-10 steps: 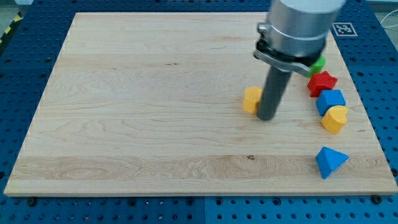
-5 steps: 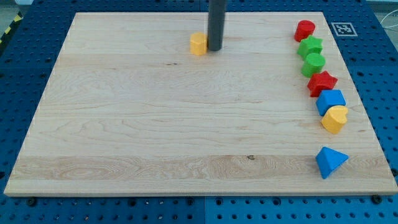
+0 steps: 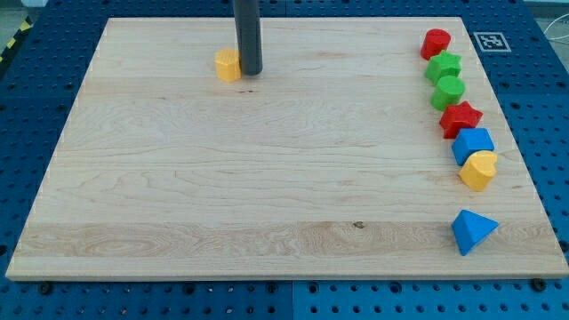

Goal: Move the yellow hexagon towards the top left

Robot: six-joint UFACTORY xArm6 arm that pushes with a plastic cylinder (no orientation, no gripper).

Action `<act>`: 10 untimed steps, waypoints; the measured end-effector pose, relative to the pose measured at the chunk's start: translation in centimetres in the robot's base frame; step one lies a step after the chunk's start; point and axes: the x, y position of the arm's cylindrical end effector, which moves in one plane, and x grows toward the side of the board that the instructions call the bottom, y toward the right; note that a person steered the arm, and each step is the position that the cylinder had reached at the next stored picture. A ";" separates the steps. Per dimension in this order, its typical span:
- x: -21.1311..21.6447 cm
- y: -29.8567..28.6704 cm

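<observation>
The yellow hexagon [image 3: 228,65] sits on the wooden board [image 3: 222,196] near its top edge, left of centre. My tip [image 3: 252,72] is at the lower end of the dark rod, touching or almost touching the hexagon's right side. The rod rises out of the view's top.
A column of blocks runs down the board's right side: a red block [image 3: 436,43], a green star [image 3: 444,66], a green block [image 3: 449,91], a red star [image 3: 460,118], a blue block [image 3: 472,144], a yellow heart [image 3: 478,170] and a blue triangle [image 3: 472,231].
My tip and the yellow hexagon have moved together up and to the left, from the board's right-centre to near its top edge. In the last half second they slid further left.
</observation>
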 end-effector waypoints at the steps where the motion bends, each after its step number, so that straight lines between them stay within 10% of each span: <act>1: 0.9 -2.2; 10: -4.6 -14.7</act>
